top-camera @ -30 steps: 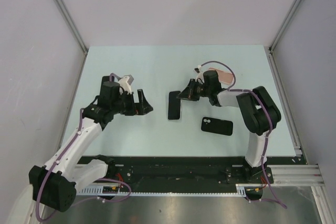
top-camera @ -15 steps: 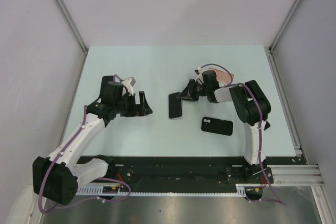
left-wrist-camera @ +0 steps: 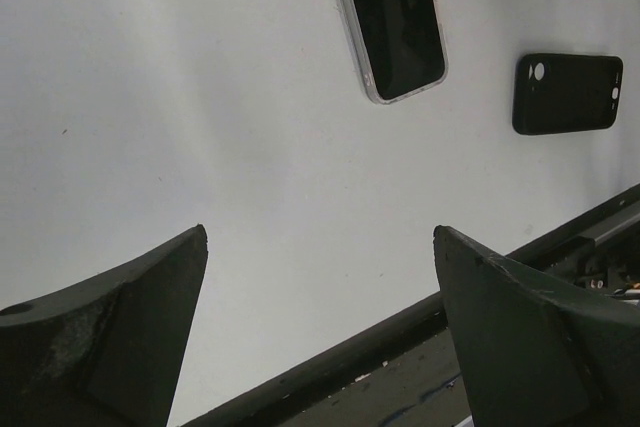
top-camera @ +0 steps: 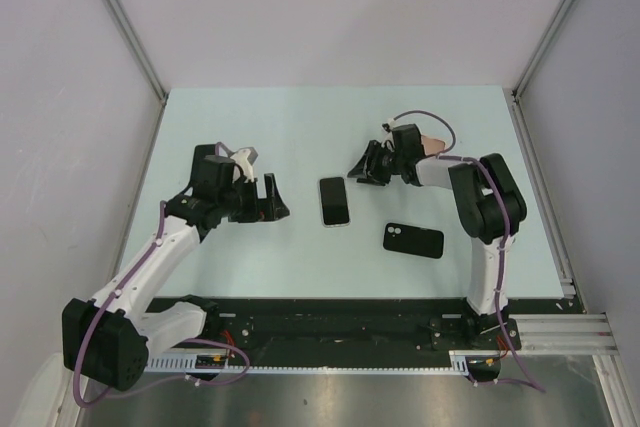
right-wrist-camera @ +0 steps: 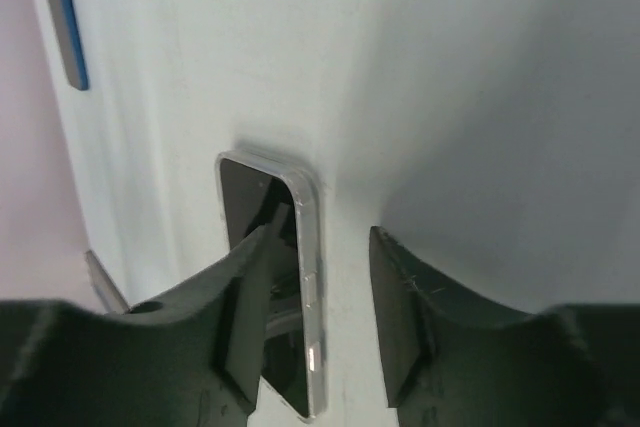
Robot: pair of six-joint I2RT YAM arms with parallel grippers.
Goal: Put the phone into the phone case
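Left hand wide, empty | right hand parted, empty | phone flat near case

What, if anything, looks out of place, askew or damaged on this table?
Nothing stands out. The phone lies flat, screen up, on the table; the black phone case lies flat nearby, not touching it. No damage shows.

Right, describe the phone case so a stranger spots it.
On the pale green table, look right of centre, towards the near edge. The matte black rectangular phone case lies crosswise; unlike the glossy silver-rimmed phone beside it, it shows a camera hole.
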